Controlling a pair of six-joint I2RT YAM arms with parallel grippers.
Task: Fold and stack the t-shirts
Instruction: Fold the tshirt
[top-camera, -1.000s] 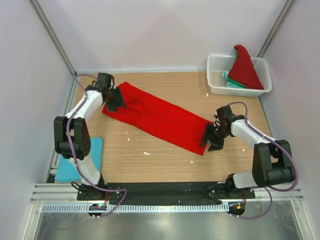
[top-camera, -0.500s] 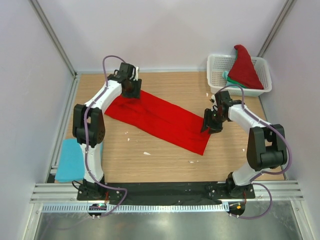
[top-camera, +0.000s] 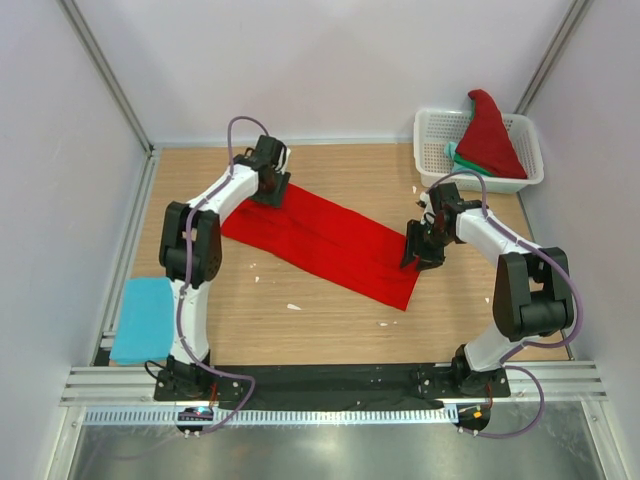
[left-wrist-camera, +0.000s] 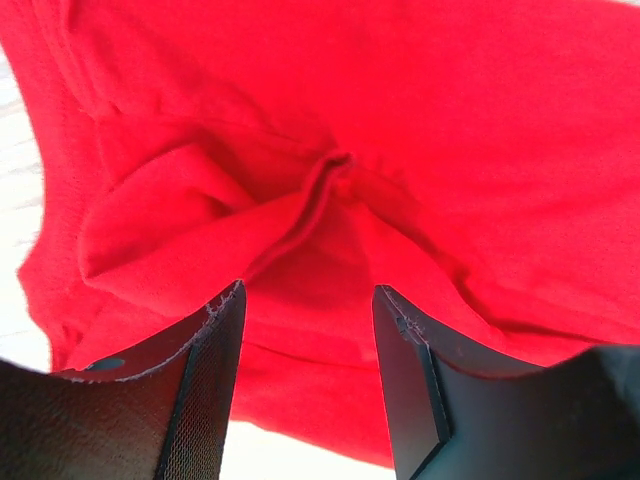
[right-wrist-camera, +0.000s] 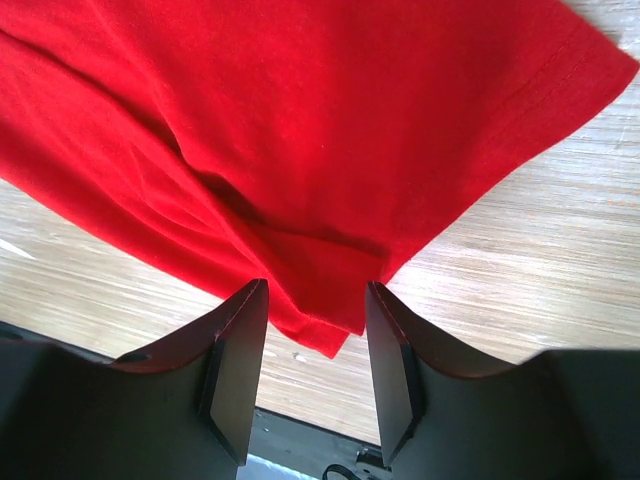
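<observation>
A bright red t-shirt (top-camera: 320, 240), folded into a long strip, lies diagonally across the wooden table. My left gripper (top-camera: 272, 186) is at its far left end. It is open, and bunched red cloth (left-wrist-camera: 300, 200) lies just beyond the fingers (left-wrist-camera: 210, 380). My right gripper (top-camera: 413, 250) is at the shirt's right end, also open, with the hem corner (right-wrist-camera: 330, 330) between its fingers (right-wrist-camera: 240, 360). A folded light blue shirt (top-camera: 145, 320) lies at the near left. Another red shirt (top-camera: 488, 135) and a teal-green one (top-camera: 462, 163) are in the basket.
The white lattice basket (top-camera: 432, 150) stands at the back right corner. Frame posts and white walls enclose the table. A black strip and metal rail run along the near edge (top-camera: 320, 385). Small white specks lie on the wood near the shirt.
My left gripper has swung from the shirt's left end to its far top corner, moving right. My right gripper has moved away from me onto the shirt's right end. The shirt's left end has been drawn in and bunched.
</observation>
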